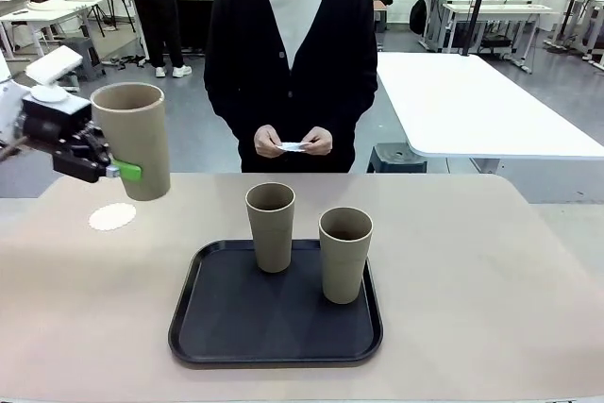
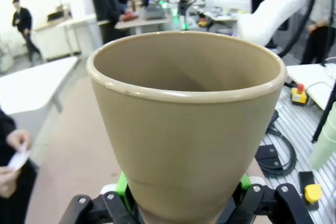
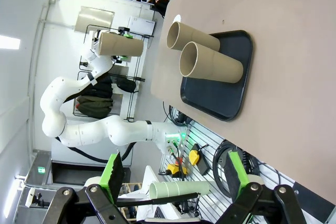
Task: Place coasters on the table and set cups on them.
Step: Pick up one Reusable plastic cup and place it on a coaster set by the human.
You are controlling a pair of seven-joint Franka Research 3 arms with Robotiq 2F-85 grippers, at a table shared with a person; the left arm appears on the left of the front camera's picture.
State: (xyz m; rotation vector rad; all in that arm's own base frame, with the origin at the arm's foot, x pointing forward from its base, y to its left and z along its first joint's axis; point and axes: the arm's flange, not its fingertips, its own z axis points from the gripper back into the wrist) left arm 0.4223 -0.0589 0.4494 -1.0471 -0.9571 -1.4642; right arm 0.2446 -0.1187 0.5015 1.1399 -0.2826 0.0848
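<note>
My left gripper (image 1: 132, 173) is shut on a tan cup (image 1: 132, 139) and holds it upright in the air at the far left, above one white coaster (image 1: 112, 218) that lies on the beige table (image 1: 472, 261). In the left wrist view that cup (image 2: 186, 124) rises between the green pads (image 2: 122, 184). Two more cups (image 1: 271, 226) (image 1: 345, 254) stand on the black tray (image 1: 217, 327). The person at the far side holds white coasters (image 1: 294, 146) in both hands. My right gripper (image 3: 175, 174) is open and holds nothing, off the table's edge, with both tray cups (image 3: 194, 38) (image 3: 210, 66) far ahead of it.
A white table (image 1: 472, 101) stands behind at the right. Other people stand farther back in the room. Bare tabletop stretches to the right of the tray and in front of the coaster.
</note>
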